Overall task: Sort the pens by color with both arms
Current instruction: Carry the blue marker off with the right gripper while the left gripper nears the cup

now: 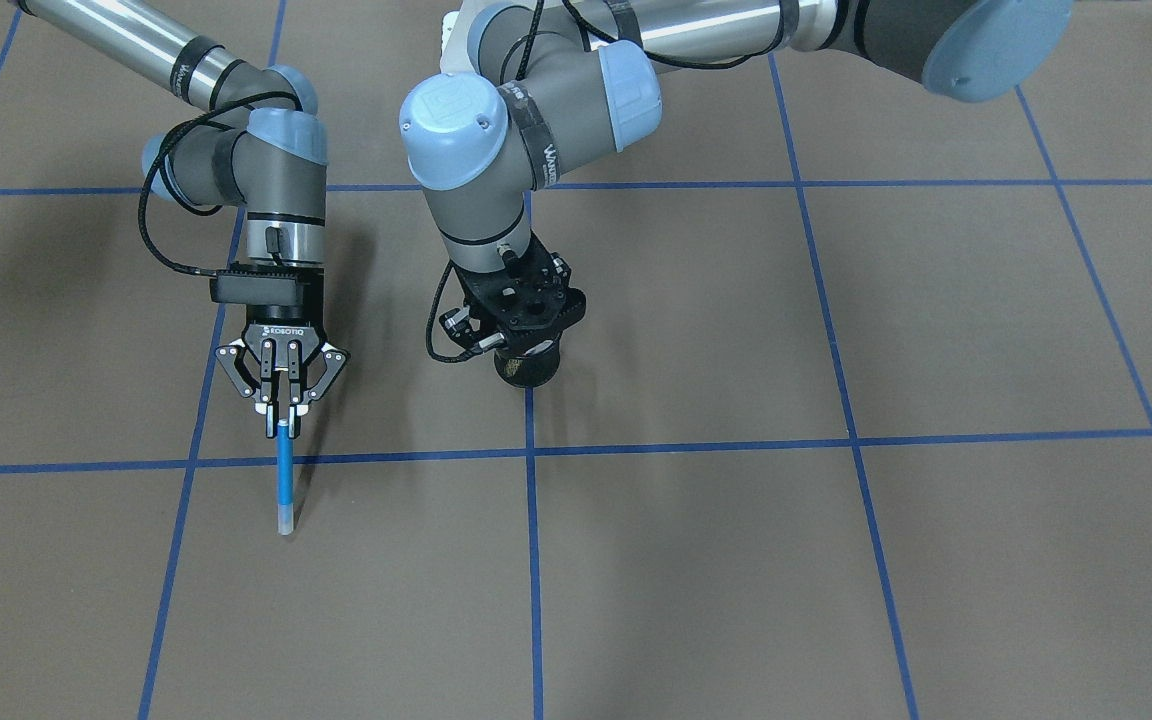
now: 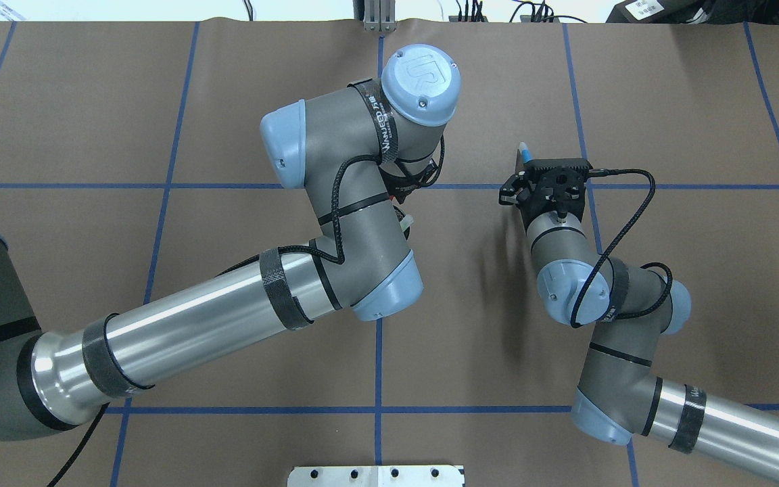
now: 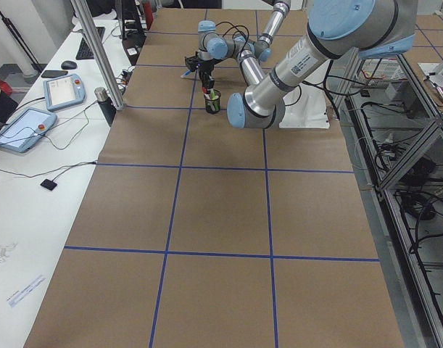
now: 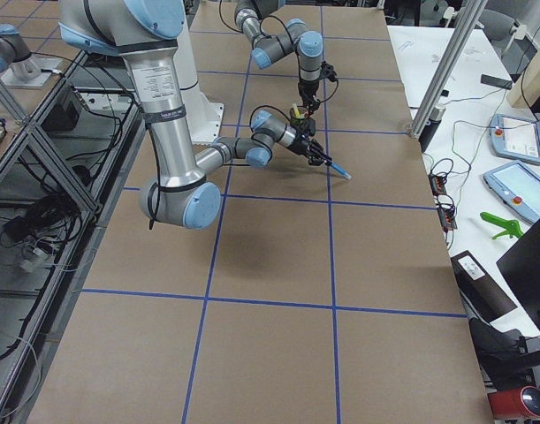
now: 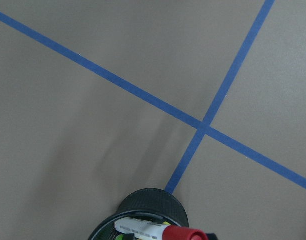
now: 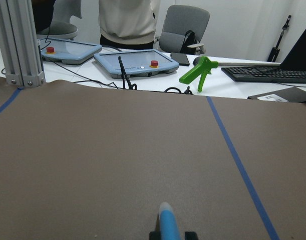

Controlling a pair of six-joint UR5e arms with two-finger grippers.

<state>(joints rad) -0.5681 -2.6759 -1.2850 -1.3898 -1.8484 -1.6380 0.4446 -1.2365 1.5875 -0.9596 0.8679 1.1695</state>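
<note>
On the brown table (image 1: 836, 580) my left tool (image 1: 526, 345), its grip impossible to tell, hovers over the black mesh cup (image 1: 528, 368) with the white red-capped marker (image 5: 158, 231), while my right tool (image 1: 282, 405) opens around the slim blue pen (image 1: 284, 480) angled tableward, which I judge is being released now.

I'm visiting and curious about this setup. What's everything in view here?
blue pen: one, blue, being released from the right gripper.
red-capped pen: one, white with red cap, at the cup's mouth.
cup: one, black mesh, mid-table under the left gripper.
table: one, brown with blue tape grid.
pendants: two, grey, on the white bench beyond.
green tool: one, green, same bench.
arms: two, silver-grey with blue caps, reaching over the table.
right gripper: one, black, opening around the blue pen.
left gripper: one, black, above the cup; grip unclear.
</note>
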